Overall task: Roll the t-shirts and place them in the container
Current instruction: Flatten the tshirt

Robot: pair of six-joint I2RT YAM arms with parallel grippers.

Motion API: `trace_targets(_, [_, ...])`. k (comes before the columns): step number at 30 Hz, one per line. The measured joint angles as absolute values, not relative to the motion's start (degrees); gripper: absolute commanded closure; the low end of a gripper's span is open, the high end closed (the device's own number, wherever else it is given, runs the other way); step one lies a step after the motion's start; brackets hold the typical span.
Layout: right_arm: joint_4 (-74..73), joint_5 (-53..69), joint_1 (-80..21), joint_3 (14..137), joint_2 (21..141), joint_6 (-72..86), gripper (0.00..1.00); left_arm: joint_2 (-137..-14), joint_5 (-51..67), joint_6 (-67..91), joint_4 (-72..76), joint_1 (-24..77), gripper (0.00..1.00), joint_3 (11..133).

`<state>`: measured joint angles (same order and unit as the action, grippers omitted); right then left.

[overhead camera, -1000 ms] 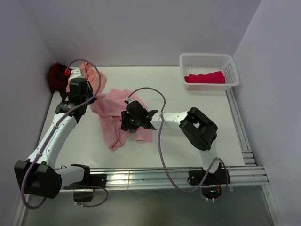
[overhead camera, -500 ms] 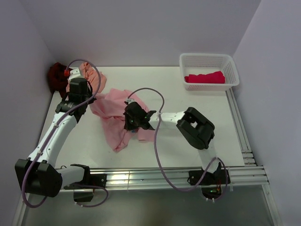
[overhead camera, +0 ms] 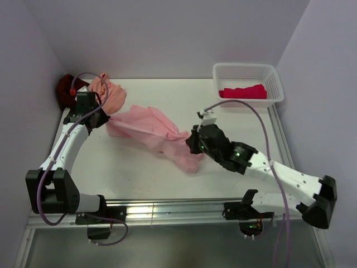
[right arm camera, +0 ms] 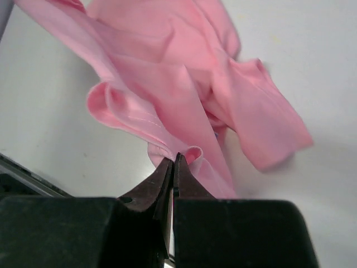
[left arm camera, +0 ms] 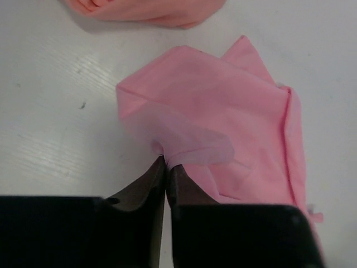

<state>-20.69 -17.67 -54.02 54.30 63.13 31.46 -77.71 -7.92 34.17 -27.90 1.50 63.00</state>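
White surface (overhead camera: pixel 234 120) is carrying the light pink t-shirt (overhead camera: pixel 153 131), which is lying bunched between both jaws: left jaws are pinching one edge shut, right jaws are clamping a hem fold. Spreading seems to be underway; next, pulling apart should be flattening it before rolling.

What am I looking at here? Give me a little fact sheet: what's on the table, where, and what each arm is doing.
Pink shirt: crumpled, stretched across the middle of the table
Left jaws: shut on its left edge
Right jaws: shut on a fold at its right end
Peach shirt: bunched up, far left
Maroon shirt: heaped in the far-left corner
Basket: white lattice, far right
Red shirt: lying in the basket
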Motion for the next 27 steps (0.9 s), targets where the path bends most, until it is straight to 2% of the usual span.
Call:
trace_targets(2, [-23.46,-19.03,-54.02,49.89,56.9,32.53,1.0,-77.19,-4.82,35.73,-27.4,0.82,0.71,62.13])
trace_targets(3, [-24.84,-19.07,-54.02,47.48,54.11,33.26,1.0,-76.2,-3.33,36.67,-26.94,0.62,0.6,61.01])
trace_targets(5, [-26.24,-17.96,-54.02,41.01,47.42,35.16,1.0,-73.6,-1.23,38.3,-26.65,0.43,0.54,58.17])
trace_targets(8, [-26.65,-11.86,-54.24,28.42,34.33,39.22,1.0,-69.54,1.26,39.94,-26.04,0.4,0.5,53.76])
trace_targets(12, [-27.57,-4.78,-56.64,15.42,18.76,45.04,1.0,-66.57,2.74,40.12,-26.2,0.4,0.37,50.61])
trace_targets(15, [-30.57,-1.3,-58.83,12.21,9.8,48.07,1.0,-64.34,3.16,39.9,-26.87,0.58,0.35,49.08])
trace_targets(18, [-32.29,-0.71,-59.4,12.73,7.07,49.47,1.0,-63.26,2.96,40.12,-27.35,2.07,0.35,48.66])
trace_targets(27, [-35.46,-3.16,-59.4,14.26,15.2,51.55,1.0,-63.96,-2.57,43.42,-28.58,8.82,0.4,45.12])
